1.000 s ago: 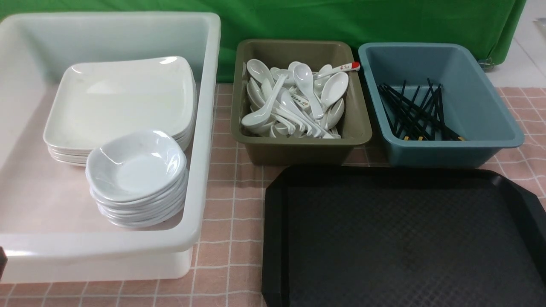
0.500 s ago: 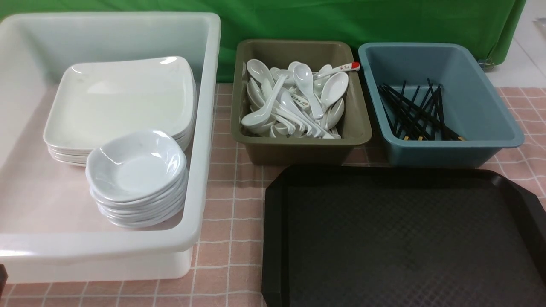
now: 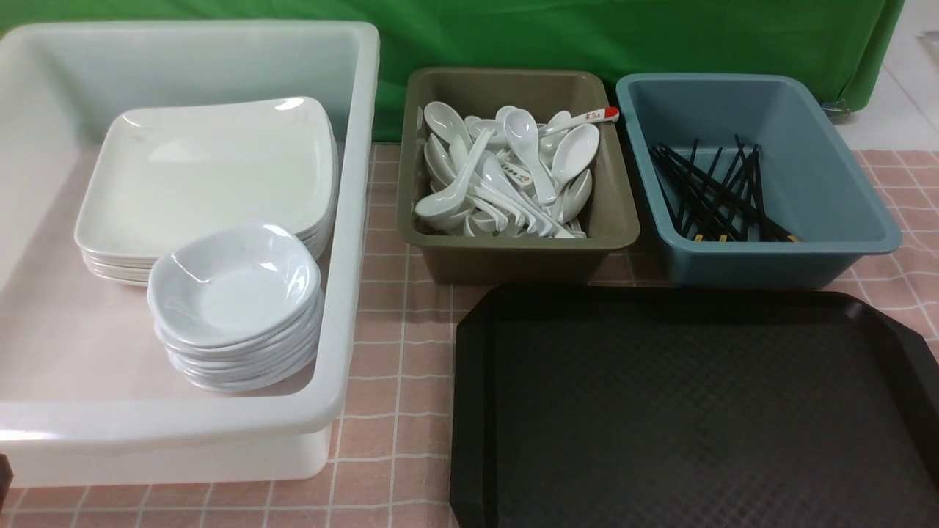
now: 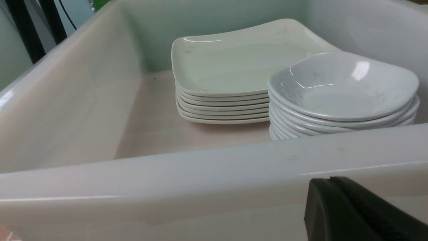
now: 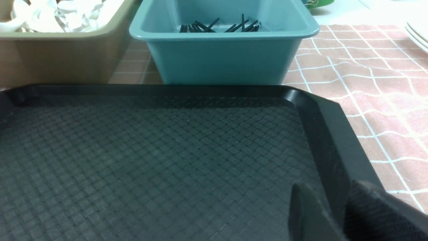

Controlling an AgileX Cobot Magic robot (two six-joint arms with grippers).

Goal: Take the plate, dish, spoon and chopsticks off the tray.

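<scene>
The black tray [image 3: 689, 411] lies bare at the front right, with nothing on its textured floor [image 5: 150, 160]. A stack of white square plates [image 3: 209, 172] sits in the white tub [image 3: 352, 220], and a stack of small dishes [image 3: 235, 282] stands in front of it. White spoons [image 3: 513, 176] fill the olive bin [image 3: 513, 253]. Black chopsticks [image 3: 715, 194] lie in the blue bin [image 3: 763, 260]. My left gripper [image 4: 329, 182] is shut and empty just outside the tub's near wall [image 4: 167, 187]. My right gripper [image 5: 329, 185] is open over the tray's right rim [image 5: 334, 134], holding nothing.
A spoon with a red handle tip [image 3: 590, 116] rests across the olive bin's back corner. Pink checked cloth [image 3: 396, 352] covers the table between tub and tray. A green curtain [image 3: 587, 37] hangs behind the bins. More white plate edges [image 5: 418, 33] show far off beside the blue bin.
The dark sliver of my left gripper at the front view's lower left edge has sunk a little. Nothing else has moved.
</scene>
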